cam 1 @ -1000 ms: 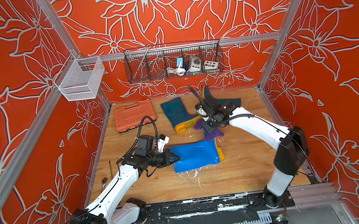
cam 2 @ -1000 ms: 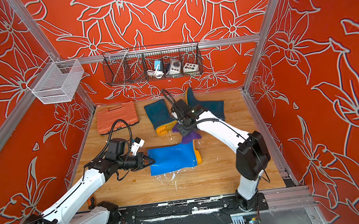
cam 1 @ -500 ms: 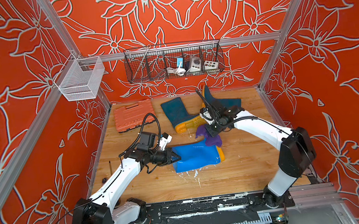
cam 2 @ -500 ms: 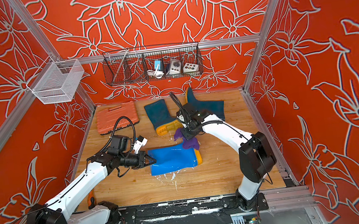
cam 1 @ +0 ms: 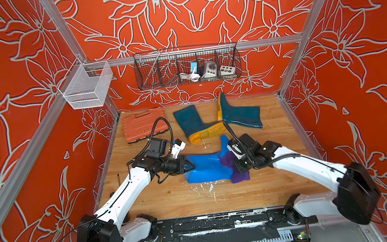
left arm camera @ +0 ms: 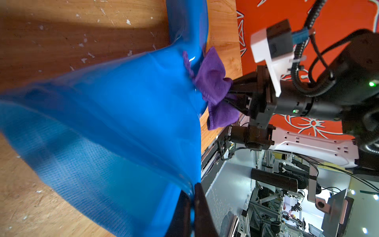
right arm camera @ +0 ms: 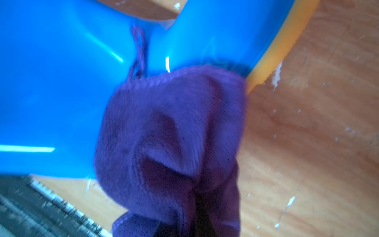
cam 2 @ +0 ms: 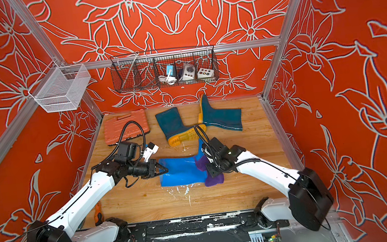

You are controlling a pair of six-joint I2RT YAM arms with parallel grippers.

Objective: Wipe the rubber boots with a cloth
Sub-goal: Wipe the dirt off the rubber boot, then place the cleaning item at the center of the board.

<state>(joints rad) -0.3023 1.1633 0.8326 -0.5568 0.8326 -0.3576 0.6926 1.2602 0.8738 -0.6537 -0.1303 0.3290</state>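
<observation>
Boots first, in both top views: blue boot (cam 1: 205,167) flat on its side at centre frame on the wooden floor (cam 1: 258,189), shaft mouth toward the left, foot turned up toward the back wall. Left gripper (cam 1: 192,168) in from the left, jaws pinched tight on the rim of that shaft mouth. Right gripper (cam 1: 235,166) in from the right, clamped on the purple cloth (cam 1: 240,177), bunched fabric pressed against the ankle, one tail draped onto the wood at the boot's lower right. Two teal boots (cam 1: 190,120) behind, upper centre, both lying down, well apart from the grippers, yellow tread of the left one facing the camera. Orange tool case (cam 1: 142,125) upper left on the floor; dark wire basket (cam 1: 187,65) on the back wall, white mesh basket (cam 1: 85,86) on the left rail. Over to the left wrist view: blue boot filling left and centre, two dark fingers (left arm camera: 200,205) at the bottom edge, closed with the blue rim squeezed between; cloth right of centre, gripped in the other arm's black jaws. Now the right wrist view, blurred: cloth big at lower centre, folded around a dark fingertip (right arm camera: 203,217) at the bottom edge, touching glossy blue at upper left; orange-yellow sole (right arm camera: 283,41) curving along the upper right, bare wood at right.
</observation>
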